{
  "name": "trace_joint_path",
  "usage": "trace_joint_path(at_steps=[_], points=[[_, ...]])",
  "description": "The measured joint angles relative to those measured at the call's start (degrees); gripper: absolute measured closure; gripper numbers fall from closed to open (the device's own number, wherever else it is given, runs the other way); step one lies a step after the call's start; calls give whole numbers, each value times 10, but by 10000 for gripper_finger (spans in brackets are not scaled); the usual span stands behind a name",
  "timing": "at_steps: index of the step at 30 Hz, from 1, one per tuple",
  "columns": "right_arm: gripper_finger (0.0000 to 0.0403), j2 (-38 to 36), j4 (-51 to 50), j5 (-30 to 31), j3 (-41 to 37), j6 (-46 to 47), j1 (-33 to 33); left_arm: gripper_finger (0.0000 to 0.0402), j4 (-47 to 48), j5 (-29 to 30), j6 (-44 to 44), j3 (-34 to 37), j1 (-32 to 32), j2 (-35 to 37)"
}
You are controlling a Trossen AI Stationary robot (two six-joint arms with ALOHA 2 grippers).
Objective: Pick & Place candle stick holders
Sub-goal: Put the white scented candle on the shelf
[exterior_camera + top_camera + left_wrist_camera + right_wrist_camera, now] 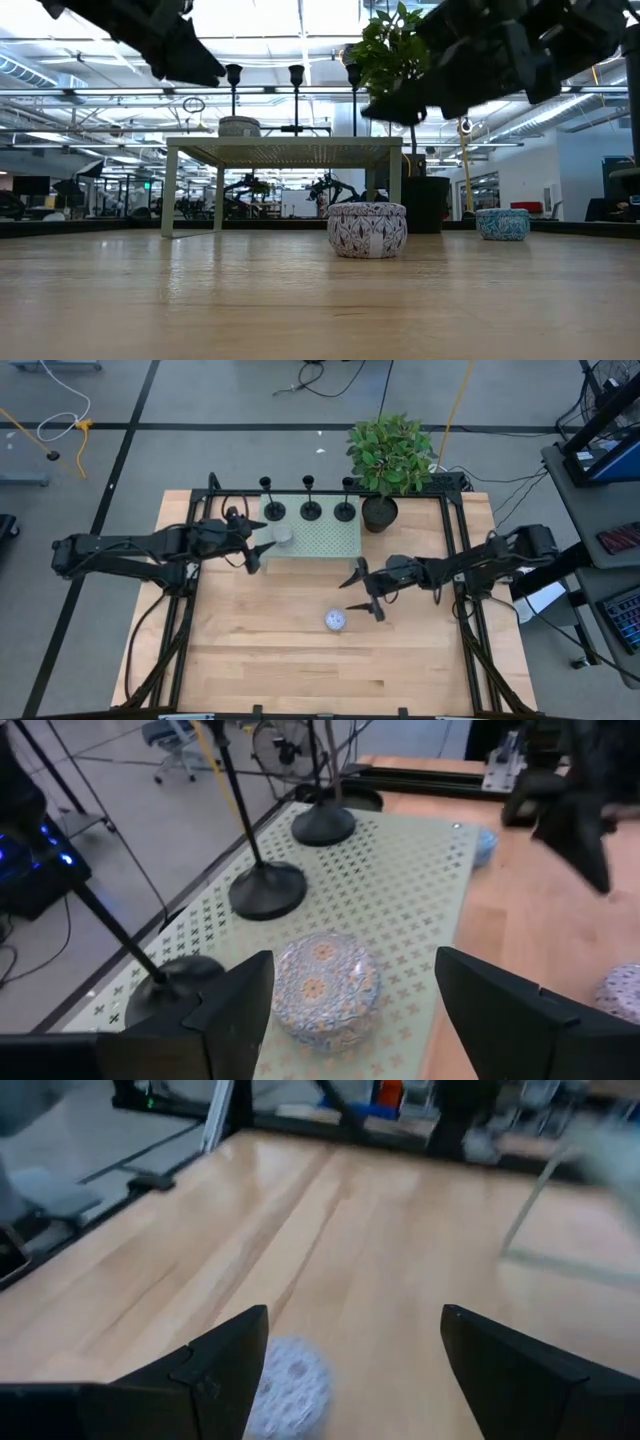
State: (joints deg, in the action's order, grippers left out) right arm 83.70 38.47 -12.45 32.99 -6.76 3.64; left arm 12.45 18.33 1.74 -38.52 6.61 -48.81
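Your two arms are dark, near-black, built of slim jointed segments with bulkier joint housings. Thin black cables loop along the left arm [140, 548] and beside the right arm [480, 565]. The left gripper [250, 543] and right gripper [368, 592] each carry two dark, tapered, wedge-shaped fingers. In your left wrist view the fingers [235, 1010] look matte black, flat-faced with angular edges; in the right wrist view the fingers [225, 1365] have the same shape. Screws or markings can't be made out.
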Motion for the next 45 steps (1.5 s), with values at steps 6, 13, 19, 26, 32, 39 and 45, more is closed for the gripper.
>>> trace_joint_path(at_steps=[6,13,19,26,32,39,45], points=[[110,71,33,4,0,31,33,126,-6,0,-29,0,-12,2],[110,168,175,6,0,54,52,114,-22,0,-65,0,-15,0],[110,228,219,41,1,98,51,116,-28,-2,-93,0,-15,0],[110,264,228,18,26,136,53,121,-27,-3,-97,0,-15,0],[110,268,206,17,33,138,55,121,-25,-3,-104,0,-15,0],[110,268,193,16,33,144,57,121,-23,-4,-105,0,-15,0],[110,268,196,18,33,135,66,121,-23,-4,-105,0,-15,0]])
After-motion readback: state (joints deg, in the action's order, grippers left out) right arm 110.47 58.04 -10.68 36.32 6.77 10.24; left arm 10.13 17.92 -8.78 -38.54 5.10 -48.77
